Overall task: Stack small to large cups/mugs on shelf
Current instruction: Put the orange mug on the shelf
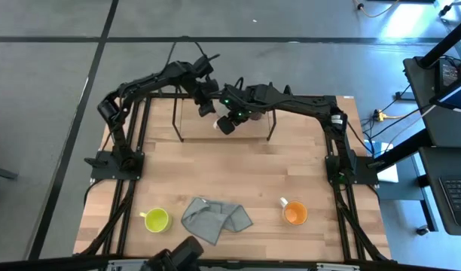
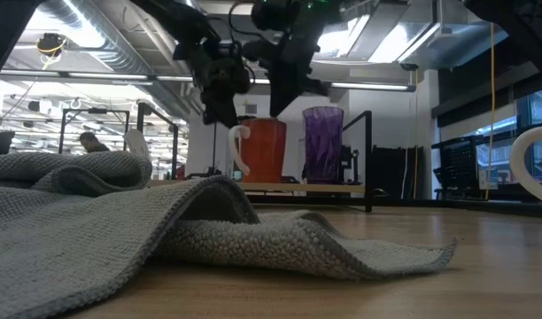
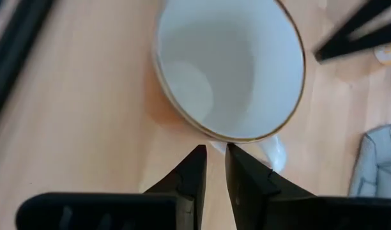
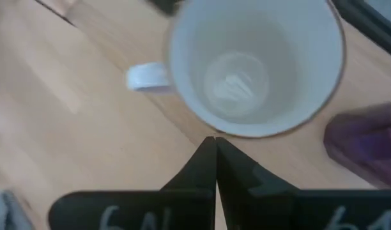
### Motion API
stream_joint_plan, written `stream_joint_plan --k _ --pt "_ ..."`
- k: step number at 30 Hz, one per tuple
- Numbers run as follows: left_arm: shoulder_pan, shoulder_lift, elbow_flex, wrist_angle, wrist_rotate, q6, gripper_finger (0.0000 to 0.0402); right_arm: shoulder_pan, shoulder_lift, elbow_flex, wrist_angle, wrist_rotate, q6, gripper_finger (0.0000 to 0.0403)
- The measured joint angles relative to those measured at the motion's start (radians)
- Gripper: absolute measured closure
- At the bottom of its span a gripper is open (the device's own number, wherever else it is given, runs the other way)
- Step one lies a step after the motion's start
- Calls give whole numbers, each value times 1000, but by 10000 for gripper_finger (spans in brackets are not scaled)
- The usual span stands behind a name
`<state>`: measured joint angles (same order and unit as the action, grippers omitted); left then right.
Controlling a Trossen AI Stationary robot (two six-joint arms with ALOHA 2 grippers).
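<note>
A red mug (image 2: 264, 151) with a white inside and a white handle stands upright on the shelf's wooden base (image 2: 342, 188). The purple tumbler (image 2: 322, 144) stands right beside it. My left gripper (image 3: 214, 150) points down just over the mug's rim by the handle, its fingers a narrow gap apart. My right gripper (image 4: 214, 144) is shut, pointing down over the rim's near side. The yellow-green mug (image 1: 157, 219) and the orange mug (image 1: 294, 214) stand near the table's front edge. My left gripper's fingertips (image 3: 200, 153) stand at the mug's rim (image 3: 214, 138) beside the handle (image 3: 276, 151), coming from above; I cannot tell whether they touch it. My right gripper's shut fingertips (image 4: 208, 148) stand at the rim's edge (image 4: 216, 131); I cannot tell whether they touch it.
A crumpled grey cloth (image 1: 215, 218) lies between the two front mugs and fills the low view's foreground (image 2: 120, 213). The shelf's black wire frame (image 1: 178, 120) stands around the mug and tumbler. Black rails (image 1: 129, 188) run along both table sides.
</note>
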<state>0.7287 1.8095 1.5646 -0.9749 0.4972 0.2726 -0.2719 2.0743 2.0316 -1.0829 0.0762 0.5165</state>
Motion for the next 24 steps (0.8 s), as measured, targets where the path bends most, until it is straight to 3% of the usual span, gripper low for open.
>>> stream_joint_plan --k 24 --pt "84 -12 0 128 30 51 349 171 0 43 -3 -52 92 394"
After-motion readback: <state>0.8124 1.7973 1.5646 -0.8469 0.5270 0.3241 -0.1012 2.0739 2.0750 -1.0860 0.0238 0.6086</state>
